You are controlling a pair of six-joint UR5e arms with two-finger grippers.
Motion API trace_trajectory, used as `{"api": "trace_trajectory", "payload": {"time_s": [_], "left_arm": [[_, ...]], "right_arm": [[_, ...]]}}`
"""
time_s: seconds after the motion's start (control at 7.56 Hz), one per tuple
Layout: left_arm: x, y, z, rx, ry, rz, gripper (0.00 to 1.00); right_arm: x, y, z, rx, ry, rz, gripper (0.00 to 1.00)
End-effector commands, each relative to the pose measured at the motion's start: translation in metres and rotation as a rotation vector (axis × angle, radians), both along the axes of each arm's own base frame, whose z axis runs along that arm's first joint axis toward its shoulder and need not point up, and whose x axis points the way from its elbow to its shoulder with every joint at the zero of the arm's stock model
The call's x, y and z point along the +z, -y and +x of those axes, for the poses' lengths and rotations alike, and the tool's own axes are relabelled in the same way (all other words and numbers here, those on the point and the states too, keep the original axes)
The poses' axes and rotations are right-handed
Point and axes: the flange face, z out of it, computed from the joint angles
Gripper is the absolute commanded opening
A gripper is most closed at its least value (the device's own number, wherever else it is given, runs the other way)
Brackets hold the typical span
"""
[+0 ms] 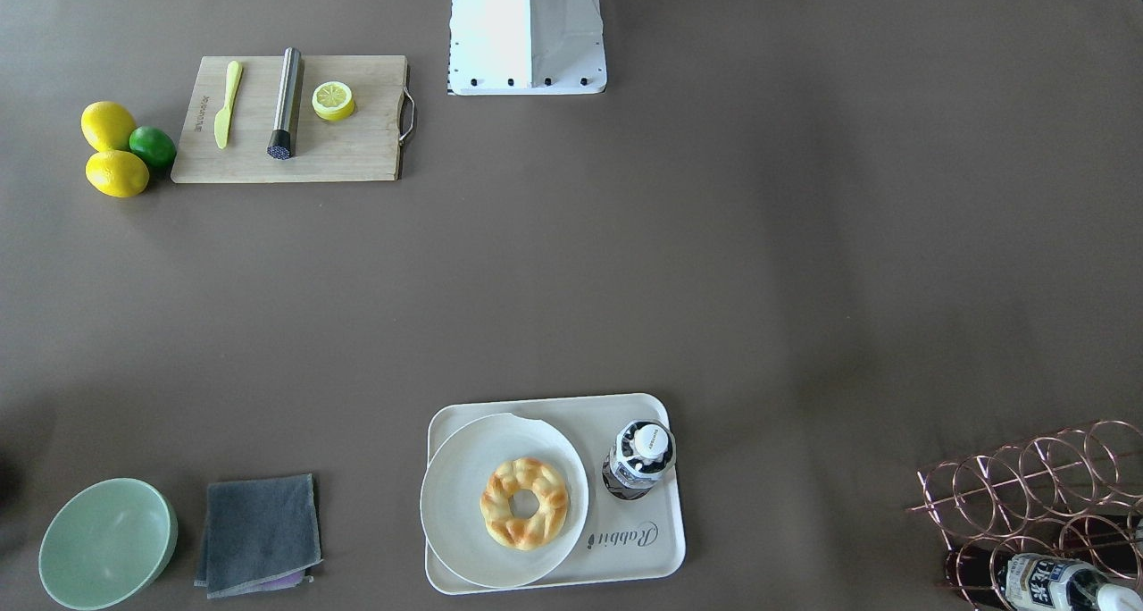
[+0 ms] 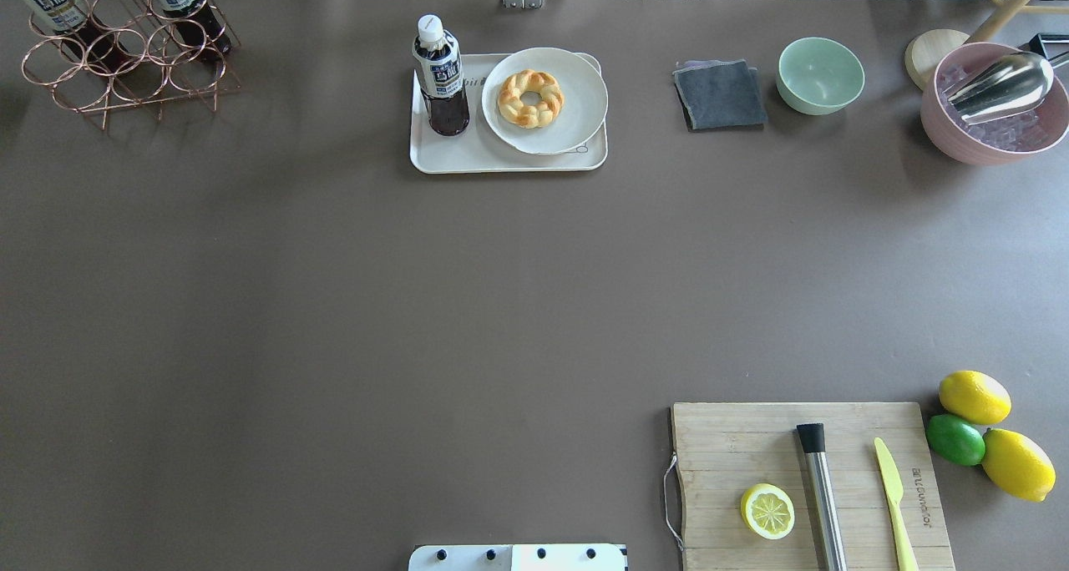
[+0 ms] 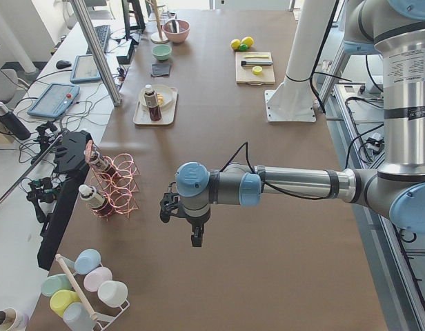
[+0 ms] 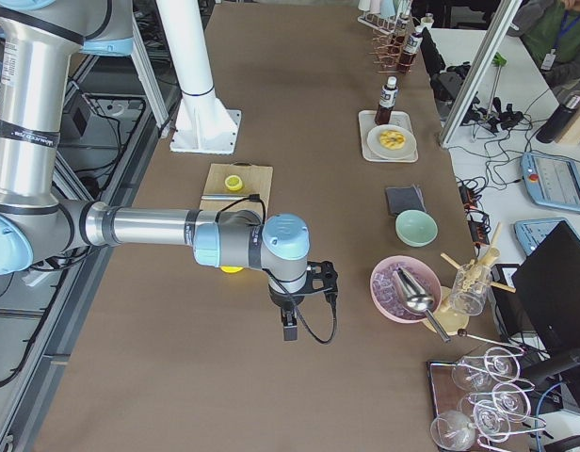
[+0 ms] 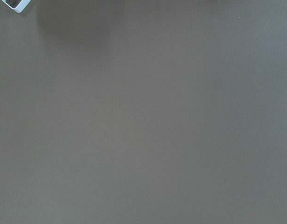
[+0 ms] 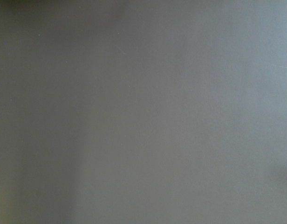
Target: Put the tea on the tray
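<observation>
the tea bottle [image 2: 440, 74] stands upright on the tray [image 2: 455, 160], white cap up, at the tray's left end in the overhead view. it is just beside the round white plate [image 2: 576, 112], which carries a twisted bread ring [image 2: 529, 98] and fills the rest of the tray. in the front-facing view the plate's edge reaches slightly past the tray's rim.

neither arm is near the bottle. the left gripper [image 3: 196, 240] shows only in the left side view. it hangs pointing down over bare brown table [image 2: 334, 304], well apart from the tray and closer to the copper wire rack [image 2: 125, 62]. the right gripper [image 4: 289, 330] shows only in the right side view. it also points down over bare table, near the pink bowl [image 2: 960, 137] of ice and far down the table from the tray. from these side views i cannot tell whether either gripper's fingers are spread or pressed together. both wrist cameras show only table surface.

two bottles like the tea bottle lie in the wire rack at the table's far left corner. to the right of the tray along the far edge lie a folded grey cloth [image 2: 720, 95] and a pale green bowl [image 2: 821, 74]. near the robot's right side a wooden cutting board [image 2: 735, 446] holds a half lemon [image 2: 767, 511], a steel muddler [image 2: 823, 496] and a yellow-green plastic knife [image 2: 894, 504]. two lemons and a lime sit just beside the board.
</observation>
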Motion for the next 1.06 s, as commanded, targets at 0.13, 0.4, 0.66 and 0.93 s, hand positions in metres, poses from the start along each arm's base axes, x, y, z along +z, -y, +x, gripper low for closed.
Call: {"api": "trace_trajectory", "payload": {"time_s": [0.13, 0.4, 0.66, 0.93], "left_arm": [[0.0024, -0.0002, 0.0000, 0.000, 0.001, -0.004, 0.99], [0.0032, -0.0003, 0.0000, 0.000, 0.001, -0.005, 0.99], [0.0031, -0.0003, 0.0001, 0.000, -0.001, -0.005, 0.99], [0.0032, -0.0003, 0.0000, 0.000, 0.001, -0.005, 0.99]], "right_arm": [[-0.0037, 0.0005, -0.0002, 0.000, 0.002, 0.007, 1.00], [-0.0075, 0.0010, -0.0001, 0.000, 0.002, 0.015, 1.00], [-0.0082, 0.0011, -0.0001, 0.000, 0.002, 0.016, 1.00], [-0.0111, 0.0014, -0.0001, 0.000, 0.002, 0.021, 1.00]]}}
